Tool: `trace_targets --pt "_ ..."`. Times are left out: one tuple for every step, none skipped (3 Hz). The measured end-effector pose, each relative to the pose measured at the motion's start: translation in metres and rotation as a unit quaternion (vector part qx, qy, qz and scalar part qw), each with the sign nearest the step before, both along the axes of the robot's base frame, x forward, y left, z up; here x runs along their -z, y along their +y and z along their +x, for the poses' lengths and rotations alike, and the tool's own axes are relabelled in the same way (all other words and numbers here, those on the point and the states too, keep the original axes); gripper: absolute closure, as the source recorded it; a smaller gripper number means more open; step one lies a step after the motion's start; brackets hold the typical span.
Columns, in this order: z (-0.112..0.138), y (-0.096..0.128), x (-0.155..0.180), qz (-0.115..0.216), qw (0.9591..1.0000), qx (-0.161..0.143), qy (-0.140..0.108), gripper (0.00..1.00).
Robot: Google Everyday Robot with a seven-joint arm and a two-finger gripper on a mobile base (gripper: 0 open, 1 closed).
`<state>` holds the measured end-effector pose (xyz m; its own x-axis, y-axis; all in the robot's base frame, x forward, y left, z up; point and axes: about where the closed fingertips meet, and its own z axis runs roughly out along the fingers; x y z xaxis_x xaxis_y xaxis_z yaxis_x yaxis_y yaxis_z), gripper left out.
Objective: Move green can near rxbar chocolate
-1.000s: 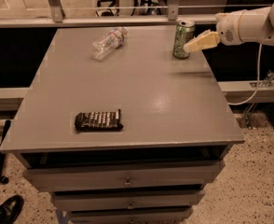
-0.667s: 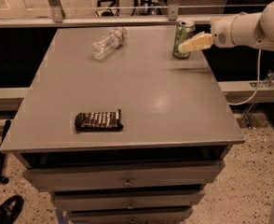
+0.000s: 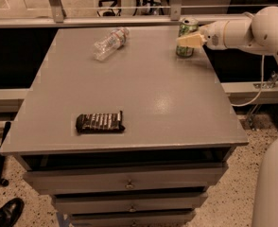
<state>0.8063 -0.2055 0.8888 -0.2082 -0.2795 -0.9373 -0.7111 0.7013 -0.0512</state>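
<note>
The green can (image 3: 187,27) stands upright at the far right corner of the table (image 3: 148,93); the gripper (image 3: 185,40), extended from the right, is against its middle, clamped or loose I cannot tell; the rxbar chocolate (image 3: 100,122) lies flat near the front left, well apart.

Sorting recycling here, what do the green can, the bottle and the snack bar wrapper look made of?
The green can looks like painted metal, given its silvery top. The bottle, lying on its side, looks like clear thin plastic. The snack bar wrapper seems dark printed film, likely plastic. The gripper is at the can.
</note>
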Motion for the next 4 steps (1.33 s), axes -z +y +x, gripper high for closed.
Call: trace_targets --pt "-0.012 0.011 -0.012 0.021 0.9996 -0.021 -0.005 0.68" --pt "-0.036 0.025 -0.032 0.036 0.9977 -0.054 -0.017 0.91" --pt "-0.094 0.053 -0.083 0.037 0.9908 -0.118 -0.056 1.0" --pt "-0.092 0.053 -0.081 0.037 0.9909 -0.117 -0.054 1.0"
